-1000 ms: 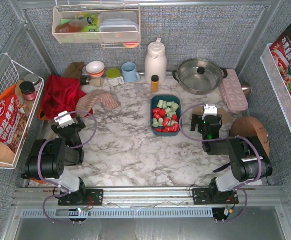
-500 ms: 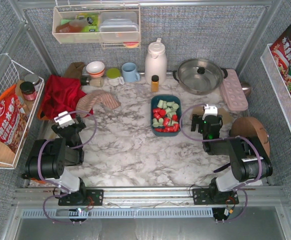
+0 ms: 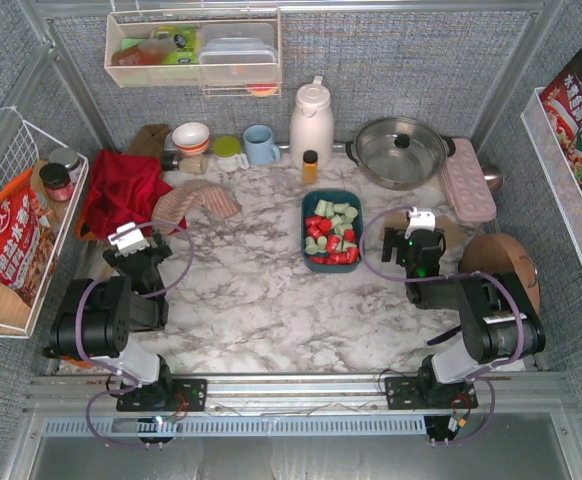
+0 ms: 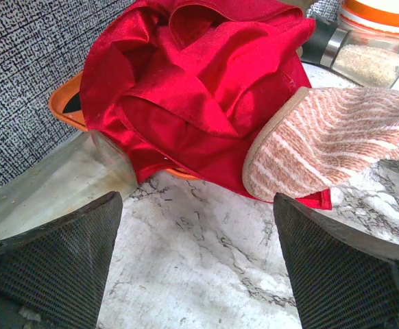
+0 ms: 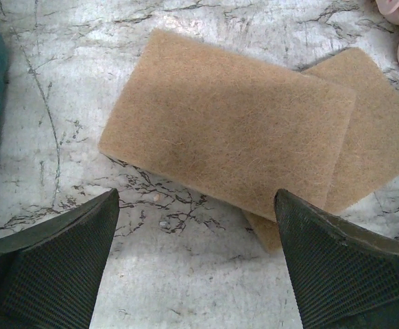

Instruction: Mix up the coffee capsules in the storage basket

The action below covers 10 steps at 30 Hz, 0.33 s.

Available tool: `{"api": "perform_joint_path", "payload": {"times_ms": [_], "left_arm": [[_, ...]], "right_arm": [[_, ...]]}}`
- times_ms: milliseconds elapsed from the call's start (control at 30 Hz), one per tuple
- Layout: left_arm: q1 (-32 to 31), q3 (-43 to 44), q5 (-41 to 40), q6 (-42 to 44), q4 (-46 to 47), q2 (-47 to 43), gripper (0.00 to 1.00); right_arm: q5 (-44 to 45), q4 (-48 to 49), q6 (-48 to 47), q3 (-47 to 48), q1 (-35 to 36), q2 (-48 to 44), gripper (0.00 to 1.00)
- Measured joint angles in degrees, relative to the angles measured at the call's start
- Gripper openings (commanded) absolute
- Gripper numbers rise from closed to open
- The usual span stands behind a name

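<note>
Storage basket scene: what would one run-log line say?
left end effector open, facing red cloth | right end effector open, facing tan pads | coffee capsules in storage basket, no contact

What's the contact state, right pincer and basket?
Apart. Top view: the right pincer sits right of the basket, with bare marble between them.

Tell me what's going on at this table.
Nothing is being handled right now. Both sets of jaws stand open and empty: the left gripper hangs near a red cloth, the right gripper over tan pads beside the storage basket. The red and green coffee capsules lie in the basket, untouched by either gripper.
</note>
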Motion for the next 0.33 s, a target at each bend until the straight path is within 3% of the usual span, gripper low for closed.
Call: {"api": "perform_joint_path", "payload": {"times_ms": [333], "left_arm": [[0.0,0.0,0.0,0.0,0.0,0.0,0.99]], "right_arm": [[-0.42,-0.57,0.04,0.5,-0.17,0.09,0.99]]}}
